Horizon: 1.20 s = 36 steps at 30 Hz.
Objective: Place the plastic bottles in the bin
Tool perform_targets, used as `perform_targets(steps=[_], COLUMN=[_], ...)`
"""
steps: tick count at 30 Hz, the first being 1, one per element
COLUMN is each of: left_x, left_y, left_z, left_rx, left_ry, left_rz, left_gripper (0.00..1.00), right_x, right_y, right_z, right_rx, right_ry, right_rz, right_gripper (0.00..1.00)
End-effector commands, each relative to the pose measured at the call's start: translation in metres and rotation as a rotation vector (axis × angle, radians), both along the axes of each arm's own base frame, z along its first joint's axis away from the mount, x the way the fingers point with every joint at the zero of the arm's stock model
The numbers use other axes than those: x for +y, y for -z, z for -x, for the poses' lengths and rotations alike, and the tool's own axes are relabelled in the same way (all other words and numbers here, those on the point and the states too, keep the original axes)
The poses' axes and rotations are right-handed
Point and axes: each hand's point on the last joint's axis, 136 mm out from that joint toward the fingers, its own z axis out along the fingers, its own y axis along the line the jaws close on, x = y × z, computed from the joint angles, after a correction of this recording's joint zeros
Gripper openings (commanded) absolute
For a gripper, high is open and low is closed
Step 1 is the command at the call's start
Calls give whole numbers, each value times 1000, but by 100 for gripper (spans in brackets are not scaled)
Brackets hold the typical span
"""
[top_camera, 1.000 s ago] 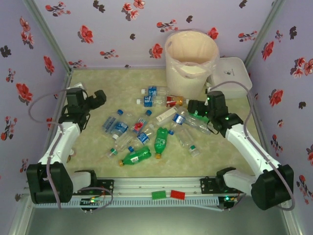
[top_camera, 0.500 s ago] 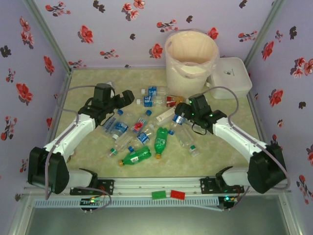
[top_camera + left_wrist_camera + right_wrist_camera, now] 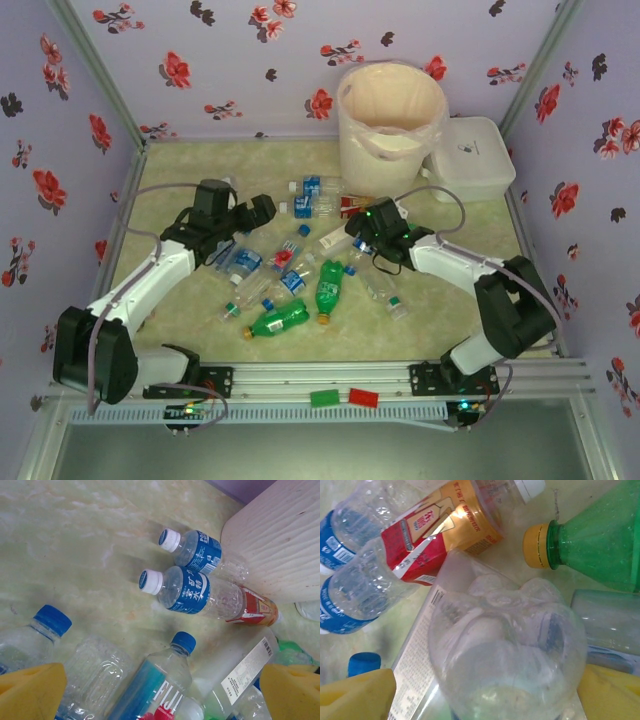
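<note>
Yellow pads (image 3: 31, 692) of the left gripper (image 3: 257, 212) stand wide apart and hold nothing. Below them lie a Fiji bottle (image 3: 155, 695) and other clear bottles. The right gripper (image 3: 360, 232) is likewise spread wide, its fingers (image 3: 360, 695) straddling a crumpled clear bottle (image 3: 505, 650) seen base-on. A gap shows between one pad and that bottle; contact at the other pad cannot be confirmed.

The plastic bottles (image 3: 329, 287) lie scattered on the green marbled table (image 3: 190, 170), mostly mid-table between and nearer than the two grippers. The bin (image 3: 385, 150) stands upright at the far edge, right of centre. Two blue-labelled bottles (image 3: 192, 587) and a red-labelled bottle (image 3: 252, 607) lie on their sides near its base. A white lidded box (image 3: 475, 150) sits just beside the bin on the right.
</note>
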Motion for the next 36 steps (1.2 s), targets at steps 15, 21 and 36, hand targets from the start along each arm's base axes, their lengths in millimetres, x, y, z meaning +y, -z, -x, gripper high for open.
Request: perform_targets(steps=[15, 21, 36], left_x=[3, 2, -8], left_y=[4, 2, -12], left_z=[4, 3, -7], left_rx=[15, 7, -30], left_ry=[-38, -37, -14], left_rz=[15, 23, 58], left_gripper=[100, 100, 100], right_x=[0, -6, 11], right_y=[2, -30, -172], right_z=[-10, -10, 2], right_rx=[-42, -113, -385], right_ry=[18, -7, -235], right_rz=[31, 56, 72], right_gripper=[57, 53, 45])
